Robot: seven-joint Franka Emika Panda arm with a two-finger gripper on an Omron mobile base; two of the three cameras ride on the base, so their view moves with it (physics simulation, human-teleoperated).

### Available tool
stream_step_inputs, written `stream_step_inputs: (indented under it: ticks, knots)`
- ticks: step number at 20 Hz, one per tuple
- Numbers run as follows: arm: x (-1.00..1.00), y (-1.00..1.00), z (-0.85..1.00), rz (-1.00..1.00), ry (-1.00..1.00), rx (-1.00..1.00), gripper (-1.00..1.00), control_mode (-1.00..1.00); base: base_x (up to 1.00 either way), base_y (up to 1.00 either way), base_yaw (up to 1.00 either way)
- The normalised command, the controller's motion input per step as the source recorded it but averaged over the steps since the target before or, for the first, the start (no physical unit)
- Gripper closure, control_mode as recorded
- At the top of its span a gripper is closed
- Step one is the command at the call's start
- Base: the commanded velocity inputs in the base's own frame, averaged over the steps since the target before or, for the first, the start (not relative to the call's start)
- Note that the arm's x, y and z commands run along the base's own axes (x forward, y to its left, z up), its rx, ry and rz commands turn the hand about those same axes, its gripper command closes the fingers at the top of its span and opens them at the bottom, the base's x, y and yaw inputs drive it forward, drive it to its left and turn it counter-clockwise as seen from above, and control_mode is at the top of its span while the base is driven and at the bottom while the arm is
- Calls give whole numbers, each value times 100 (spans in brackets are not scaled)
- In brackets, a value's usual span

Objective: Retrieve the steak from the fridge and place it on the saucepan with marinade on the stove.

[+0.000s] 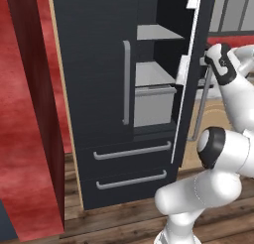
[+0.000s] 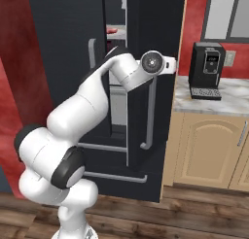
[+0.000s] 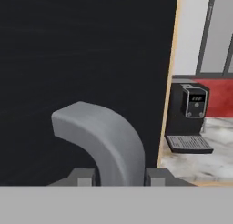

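Note:
The tall charcoal-black fridge [image 1: 94,64] stands with its right door [image 2: 160,116] swung partly open. My gripper [image 3: 119,176] is shut on the top bend of that door's grey bar handle [image 3: 113,136], which sits between my two fingertips. The same handle [image 2: 151,114] runs down the door's outer face below my hand. Inside, a small pale pink-red steak [image 2: 112,30] lies on an upper shelf. A light grey shelf [image 1: 158,32] and a grey bin [image 1: 154,106] show through the gap. The saucepan, marinade and stove are out of view.
A black coffee machine [image 2: 206,68] stands on a marble counter [image 2: 219,99] right of the fridge, above beige cabinets [image 2: 204,150]. The left door's handle [image 1: 127,82] and two drawers [image 1: 131,151] face me. A dark red panel [image 1: 34,114] stands at the left.

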Motion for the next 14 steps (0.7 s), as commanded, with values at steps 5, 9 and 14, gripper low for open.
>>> stream_step_inputs:
  ticks: [5, 9, 14]
  knots:
    - [-22, -38, 0, 1, 0, 2, 100, -100, 0, 0, 0]
    - [-19, -21, 0, 0, 0, 1, 100, -100, 0, 0, 0]
    - [-7, -12, 0, 0, 0, 0, -100, -100, 0, 0, 0]
